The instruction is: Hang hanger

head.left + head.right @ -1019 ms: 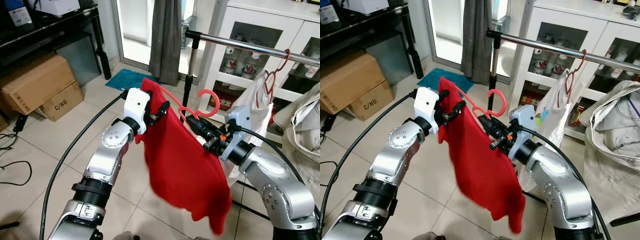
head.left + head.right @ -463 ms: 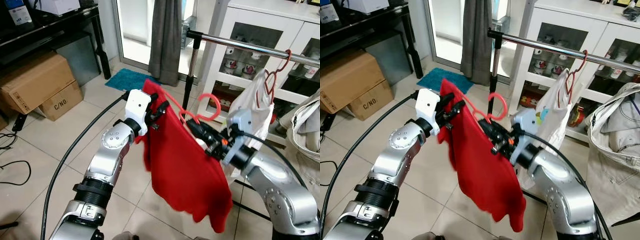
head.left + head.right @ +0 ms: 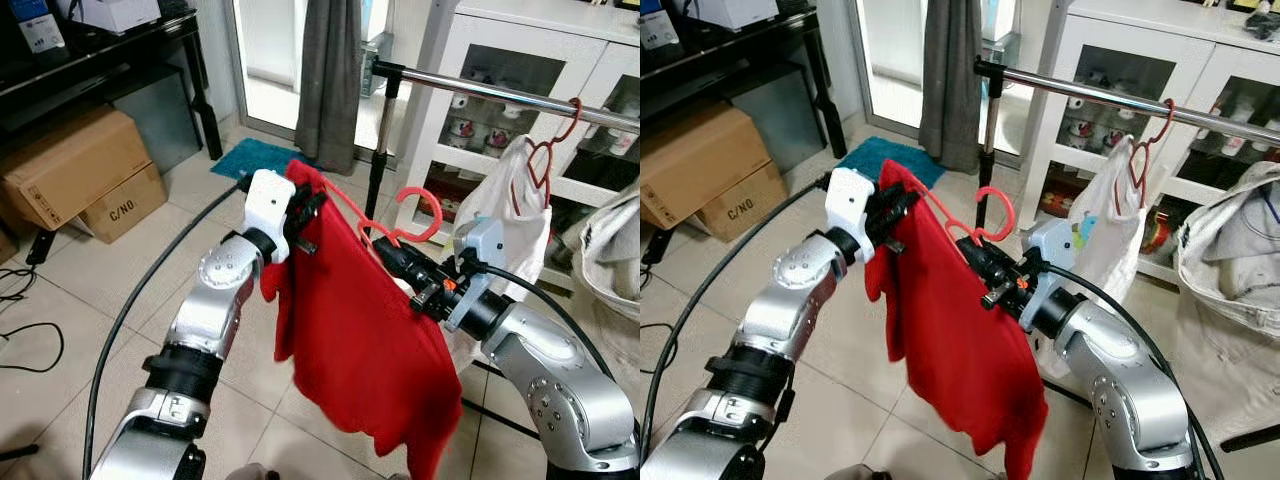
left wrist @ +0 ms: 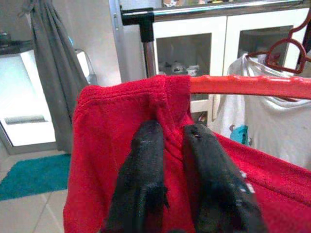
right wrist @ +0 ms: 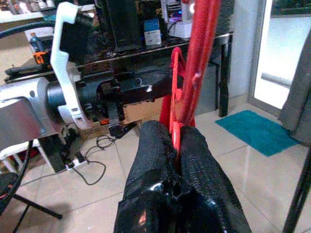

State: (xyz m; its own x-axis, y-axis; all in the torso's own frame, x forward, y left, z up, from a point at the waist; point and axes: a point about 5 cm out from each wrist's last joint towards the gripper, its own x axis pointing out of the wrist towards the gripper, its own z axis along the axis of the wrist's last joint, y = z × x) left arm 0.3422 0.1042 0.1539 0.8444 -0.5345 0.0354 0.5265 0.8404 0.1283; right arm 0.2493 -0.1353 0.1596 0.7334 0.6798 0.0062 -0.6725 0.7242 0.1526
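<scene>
Together, both arms hold a red hanger (image 3: 375, 222) with a red shirt (image 3: 360, 340) draped on it, in the air in front of and below a metal rail (image 3: 500, 92). Its hook (image 3: 420, 205) curls upward, apart from the rail. The left end effector (image 3: 308, 207) has its fingers (image 4: 141, 160) pinched on the shirt's shoulder fold at the hanger's end, with the bare orange-red bar running on beyond the cloth. The right end effector (image 3: 385, 252) is pressed tight on the hanger's neck, just under the hook, its fingertips (image 5: 158, 141) squeezing the thin red stem. On the rail, further right, a second red hanger (image 3: 550, 150) carries a white garment (image 3: 510, 210). Behind stands a white cabinet (image 3: 480, 60), with a teal mat (image 3: 255, 158) on the tiled floor and cardboard boxes (image 3: 75, 170) to the left.
</scene>
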